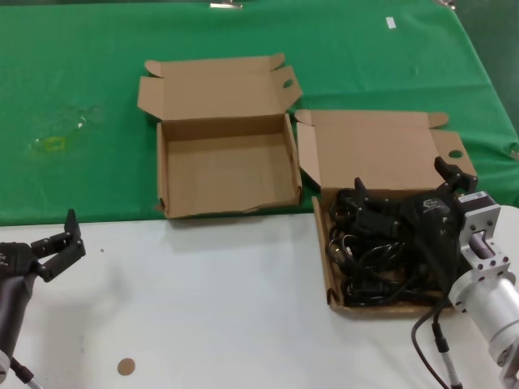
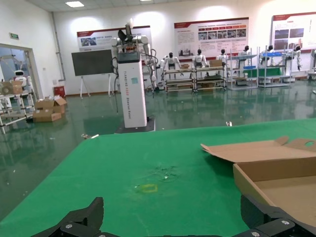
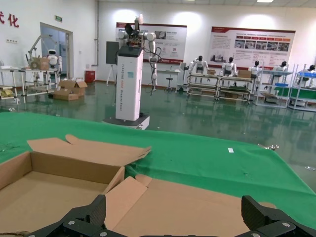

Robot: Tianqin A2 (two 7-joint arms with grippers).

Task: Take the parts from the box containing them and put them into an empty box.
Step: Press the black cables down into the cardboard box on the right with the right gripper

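Note:
The box containing the parts (image 1: 381,150) lies at the right on the white table, its tall lid panel standing open behind. Black cabled parts (image 1: 377,255) fill it in a tangle. My right gripper (image 1: 400,177) hovers open above the far half of this box, nothing between its fingers; in the right wrist view it (image 3: 177,215) faces the lid panel (image 3: 197,202). The empty box (image 1: 227,174) sits to the left on the green cloth, its front wall warped. My left gripper (image 1: 55,235) waits open at the near left, away from both boxes.
Green cloth (image 1: 81,81) covers the far half of the table and the near half is white (image 1: 211,308). A small brown disc (image 1: 125,366) lies near the front edge. A yellowish mark (image 1: 50,144) shows on the cloth at the left.

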